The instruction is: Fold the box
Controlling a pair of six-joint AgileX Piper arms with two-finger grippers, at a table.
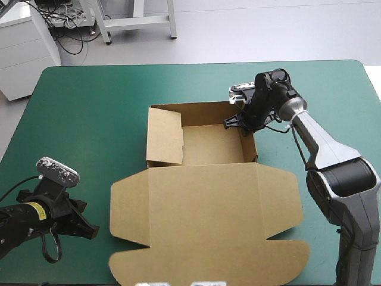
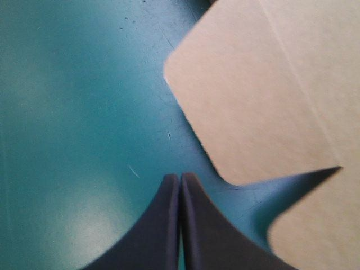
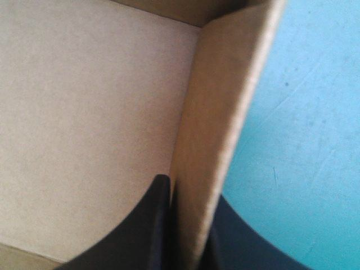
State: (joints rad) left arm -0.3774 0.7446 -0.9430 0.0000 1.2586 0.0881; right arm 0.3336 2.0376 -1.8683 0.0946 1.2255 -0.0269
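The table [image 1: 89, 119], under its teal-green cover, carries the brown box [image 1: 211, 143] at its middle. The box is an open tray with walls raised toward the far edge, and its lid [image 1: 208, 226] lies flat toward the near edge. The right gripper [image 1: 241, 122] stands at the tray's far right corner, clamped on the right wall [image 3: 214, 112]. One black finger is inside the tray and the other outside, with the board pinched between them. The left gripper [image 1: 92, 231] is raised over the cover near the table's near left corner. Its fingers are pressed together in a point and hold nothing. It is near the lid's rounded left flap [image 2: 247, 101] but apart from it.
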